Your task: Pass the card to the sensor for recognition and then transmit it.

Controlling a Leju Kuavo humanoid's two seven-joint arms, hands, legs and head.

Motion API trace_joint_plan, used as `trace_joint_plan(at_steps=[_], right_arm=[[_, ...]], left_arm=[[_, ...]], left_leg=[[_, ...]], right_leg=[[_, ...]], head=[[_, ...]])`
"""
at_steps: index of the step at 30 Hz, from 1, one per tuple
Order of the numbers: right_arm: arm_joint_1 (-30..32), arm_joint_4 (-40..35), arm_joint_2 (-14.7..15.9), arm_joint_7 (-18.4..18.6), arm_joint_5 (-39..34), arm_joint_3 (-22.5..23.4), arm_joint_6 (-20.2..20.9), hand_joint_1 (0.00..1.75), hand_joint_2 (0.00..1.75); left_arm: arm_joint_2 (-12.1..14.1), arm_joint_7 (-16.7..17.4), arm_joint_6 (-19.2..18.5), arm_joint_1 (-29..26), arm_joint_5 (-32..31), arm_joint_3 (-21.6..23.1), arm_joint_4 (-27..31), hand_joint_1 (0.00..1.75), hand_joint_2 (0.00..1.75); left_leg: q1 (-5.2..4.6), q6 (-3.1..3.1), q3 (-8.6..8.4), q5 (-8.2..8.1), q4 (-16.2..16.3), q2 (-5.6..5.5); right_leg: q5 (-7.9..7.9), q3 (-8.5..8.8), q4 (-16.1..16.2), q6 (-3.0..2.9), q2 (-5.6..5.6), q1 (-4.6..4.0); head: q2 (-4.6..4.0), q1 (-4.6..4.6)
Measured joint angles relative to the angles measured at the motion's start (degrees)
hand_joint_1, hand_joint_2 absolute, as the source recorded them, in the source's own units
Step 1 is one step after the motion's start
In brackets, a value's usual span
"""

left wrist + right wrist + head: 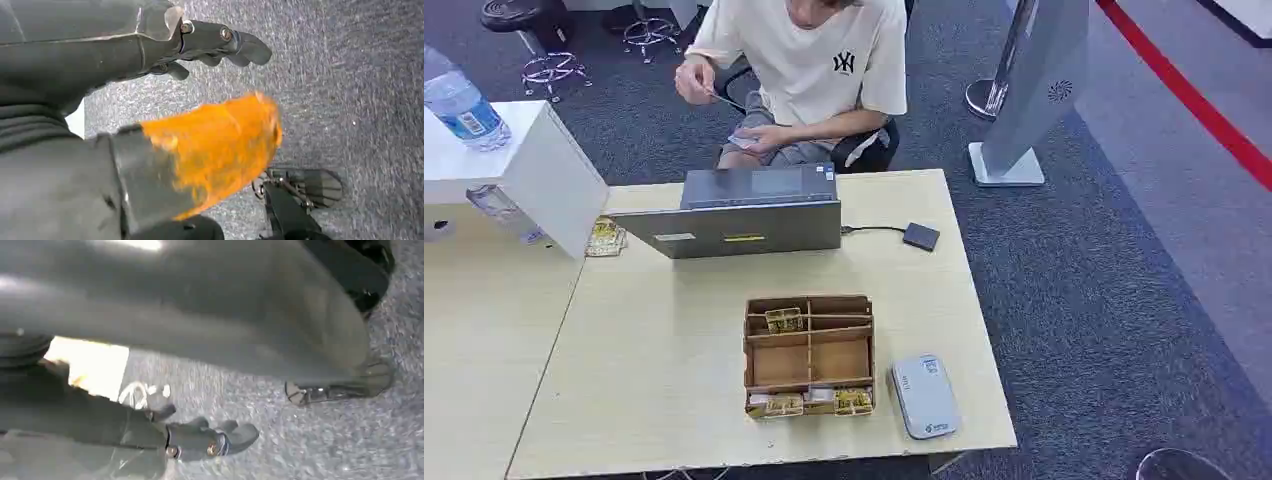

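office: carpet [1064, 300], desk [654, 340], laptop [744, 212]

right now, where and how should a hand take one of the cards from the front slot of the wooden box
Pinch the upper edge of a gold card in the front slot of the wooden box, coming straight down from above. The cards seem to stand on edge between slot walls, so only their tops look free. The right hand hangs by the floor, nearer that side.

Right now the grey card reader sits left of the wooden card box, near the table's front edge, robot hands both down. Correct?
One error: the head view shows the grey card reader on the right of the wooden card box, not the left. It is near the table's front edge. The left robot hand and right robot hand hang over carpet, as the wrist views show.
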State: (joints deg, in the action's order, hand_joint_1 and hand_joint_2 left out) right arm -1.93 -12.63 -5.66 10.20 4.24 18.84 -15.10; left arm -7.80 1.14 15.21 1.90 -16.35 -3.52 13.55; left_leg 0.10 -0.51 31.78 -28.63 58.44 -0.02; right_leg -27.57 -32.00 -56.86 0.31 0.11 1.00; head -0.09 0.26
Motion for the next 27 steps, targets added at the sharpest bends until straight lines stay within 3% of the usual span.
trace_joint_plan(at_steps=[5, 9, 11, 14, 18, 22, 23, 27], right_arm=[[-0.4, 0.2, 0.6, 0.3, -2.0, 4.1, -5.2, 0.0, 0.0], [-0.6, 0.2, 2.3, -2.7, -3.8, 7.2, -9.3, 0.0, 0.0], [-0.7, 0.1, 3.4, -7.2, -6.0, 9.1, -12.0, 0.0, 0.0], [-0.9, -0.4, 5.7, -15.2, -9.5, 13.7, -12.2, 0.0, 0.0], [-1.0, -1.8, 8.8, -30.5, -13.3, 19.0, -3.6, 0.0, 0.0], [-2.2, -4.0, 10.3, -38.6, -13.3, 23.0, 0.9, 0.0, 0.0], [-2.7, -5.0, 10.5, -40.4, -12.8, 23.6, 1.1, 0.0, 1.75], [-4.5, -9.3, 10.2, -44.5, -10.3, 24.8, 0.8, 0.0, 1.75]], left_arm=[[-0.1, -1.1, 0.1, 0.4, -0.5, -0.5, -0.5, 0.0, 0.0], [0.0, -1.5, 0.1, 0.4, -0.2, -1.2, -0.5, 0.0, 0.0], [0.0, -1.5, 0.2, 0.4, 0.1, -1.7, -0.5, 0.0, 0.0], [0.0, -1.5, 0.3, 0.4, 0.5, -2.7, -0.5, 0.0, 0.0], [0.0, -1.6, 0.4, 0.4, 0.6, -3.7, -0.6, 0.0, 0.0], [0.0, -1.9, 0.4, 0.4, 0.5, -4.3, -0.6, 0.0, 0.0], [0.0, -1.9, 0.4, 0.4, 0.5, -4.5, -0.6, 0.0, 0.0], [-0.2, -2.2, 0.5, 0.6, 0.3, -5.1, -0.7, 0.0, 0.0]], left_leg=[[-0.01, -0.01, 0.01, -0.01, 0.0, 0.0], [-0.04, -0.02, 0.01, -0.01, 0.0, 0.0], [-0.07, -0.02, 0.01, -0.01, 0.0, 0.0], [-0.09, -0.03, 0.01, -0.02, 0.0, -0.01], [-0.12, -0.08, 0.01, -0.05, 0.0, -0.01], [-0.11, -0.08, 0.01, -0.04, 0.0, 0.0], [-0.1, -0.07, 0.01, -0.04, 0.0, 0.01], [-0.1, -0.07, -0.05, -0.04, 0.0, 0.03]], right_leg=[[-0.01, 0.01, 0.0, 0.0, 0.0, 0.02], [0.0, 0.01, 0.0, 0.0, 0.0, 0.05], [0.0, 0.01, 0.0, 0.0, -0.01, 0.08], [0.0, 0.02, 0.0, 0.01, -0.01, 0.1], [0.01, 0.01, 0.0, 0.02, 0.0, 0.11], [0.01, 0.02, 0.0, 0.03, -0.01, 0.11], [0.02, 0.02, 0.0, 0.03, 0.01, 0.11], [0.02, 0.04, 0.0, 0.03, 0.04, 0.11]], head=[[0.0, 0.0], [0.0, 0.0], [0.0, -0.02], [0.0, -0.02], [0.0, 0.0], [0.0, 0.05], [0.0, -0.02], [0.0, 0.0]])
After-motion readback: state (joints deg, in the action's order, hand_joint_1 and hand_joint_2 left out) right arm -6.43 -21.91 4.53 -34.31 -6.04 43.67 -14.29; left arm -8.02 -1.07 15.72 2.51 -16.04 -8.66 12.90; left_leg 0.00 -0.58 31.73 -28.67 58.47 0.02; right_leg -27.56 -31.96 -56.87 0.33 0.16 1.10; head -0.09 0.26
